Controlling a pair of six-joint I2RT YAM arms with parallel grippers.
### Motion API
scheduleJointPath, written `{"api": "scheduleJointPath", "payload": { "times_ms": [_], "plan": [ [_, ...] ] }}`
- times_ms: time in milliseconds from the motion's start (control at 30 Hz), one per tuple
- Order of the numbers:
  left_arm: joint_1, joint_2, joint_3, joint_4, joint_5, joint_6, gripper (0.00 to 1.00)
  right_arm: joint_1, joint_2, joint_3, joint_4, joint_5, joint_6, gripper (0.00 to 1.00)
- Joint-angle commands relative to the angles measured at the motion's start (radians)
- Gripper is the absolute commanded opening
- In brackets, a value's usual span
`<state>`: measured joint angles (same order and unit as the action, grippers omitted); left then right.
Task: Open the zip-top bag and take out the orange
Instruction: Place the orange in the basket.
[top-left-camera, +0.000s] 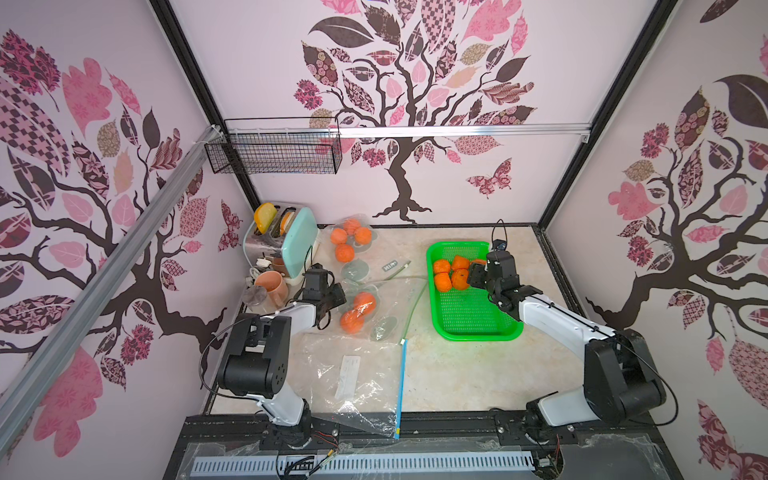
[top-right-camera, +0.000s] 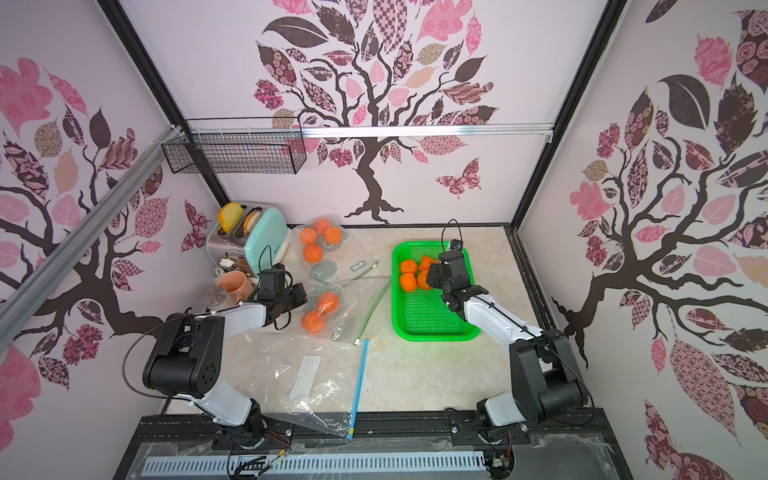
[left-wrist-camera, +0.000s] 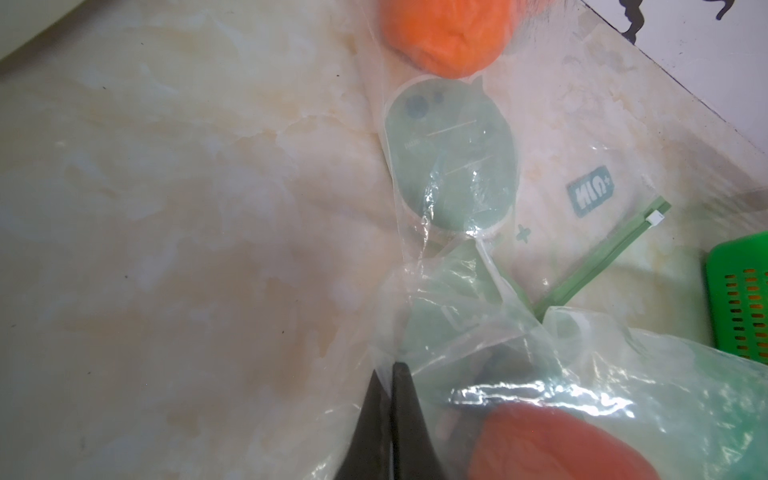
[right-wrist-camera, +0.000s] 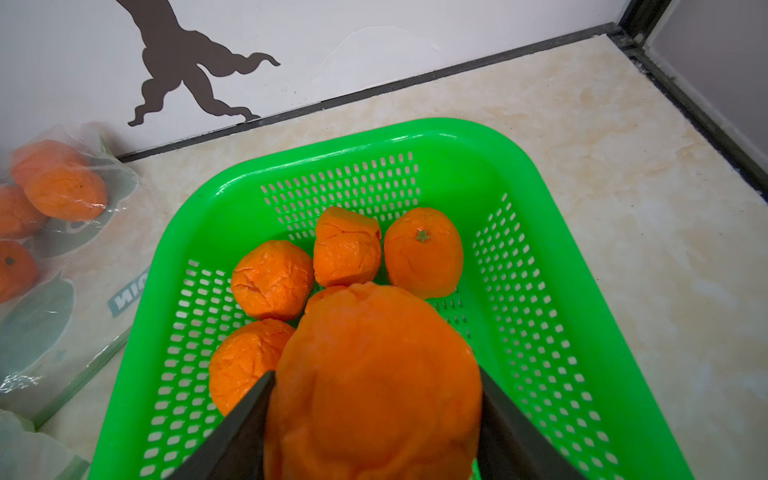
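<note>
Now the left hand (left-wrist-camera: 392, 368), pressed together, pinches the clear plastic zip-top bag (left-wrist-camera: 582, 374) beside an unreadable green label (left-wrist-camera: 590, 193); the right hand (right-wrist-camera: 376, 371) clasps the wrinkled orange (right-wrist-camera: 374, 328) over the green perforated basket (right-wrist-camera: 552, 232).

Top views look down on the whole table (top-left-camera: 457, 374); close wrist views share the basket (right-wrist-camera: 453, 129) (left-wrist-camera: 717, 291)
</note>
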<state>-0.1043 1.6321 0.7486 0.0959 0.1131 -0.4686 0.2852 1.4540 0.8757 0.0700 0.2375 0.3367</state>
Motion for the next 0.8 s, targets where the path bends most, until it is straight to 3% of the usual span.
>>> {"api": "scheduleJointPath", "payload": {
  "times_ms": [0, 767],
  "plan": [
    [0.007, -0.024, -0.014, 0.010, -0.003, 0.005, 0.00, -0.020, 0.004, 0.025, -0.010, 0.019, -0.008, 0.70],
    [0.011, -0.034, -0.020, 0.014, -0.003, 0.004, 0.00, -0.082, 0.200, 0.072, -0.034, 0.008, 0.035, 0.71]
  ]
}}
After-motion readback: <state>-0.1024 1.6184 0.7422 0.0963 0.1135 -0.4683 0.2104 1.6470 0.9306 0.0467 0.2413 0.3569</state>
